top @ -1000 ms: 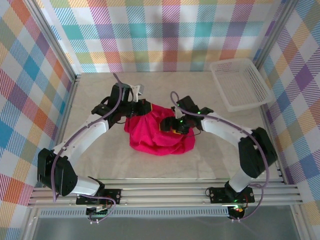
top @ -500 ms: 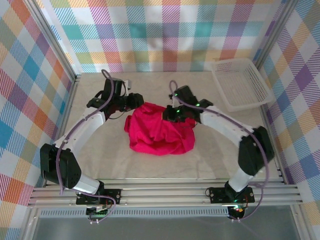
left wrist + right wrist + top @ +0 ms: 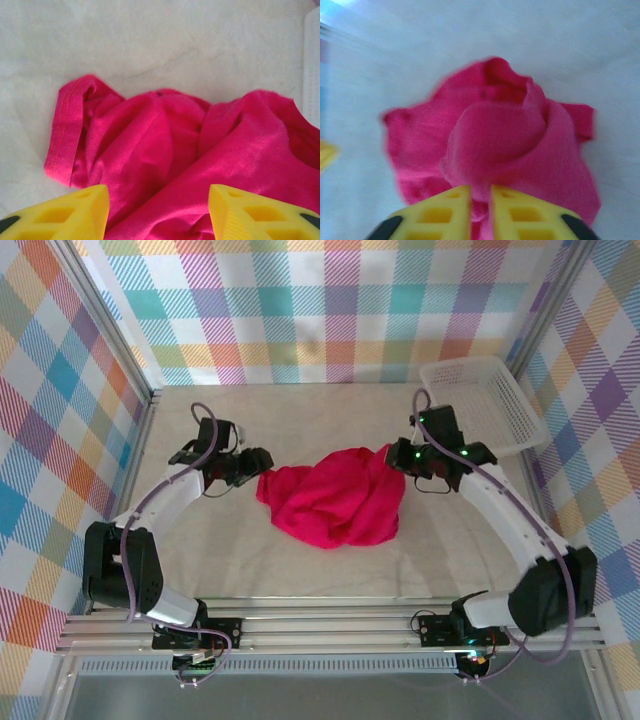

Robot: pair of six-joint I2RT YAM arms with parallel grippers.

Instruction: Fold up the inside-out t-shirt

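Note:
The inside-out t-shirt [image 3: 335, 502] is a crumpled crimson heap in the middle of the table. My left gripper [image 3: 258, 462] sits at its left edge. In the left wrist view its yellow fingers [image 3: 75, 212] stand well apart, so the left gripper [image 3: 159, 210] is open over loose folds of the t-shirt [image 3: 150, 140], with a hemmed edge to the left. My right gripper [image 3: 400, 455] is at the heap's upper right corner. In the right wrist view the right gripper [image 3: 481, 200] is shut on a raised fold of the t-shirt [image 3: 505, 135].
A white mesh basket [image 3: 480, 405] stands at the back right, close behind the right arm. Checked walls enclose the table on three sides. Bare tabletop lies in front of the shirt and to its left.
The right gripper closed on the shirt and drew its right side toward the back right. The left gripper opened, let go and backed off to the left. The heap now lies wider.

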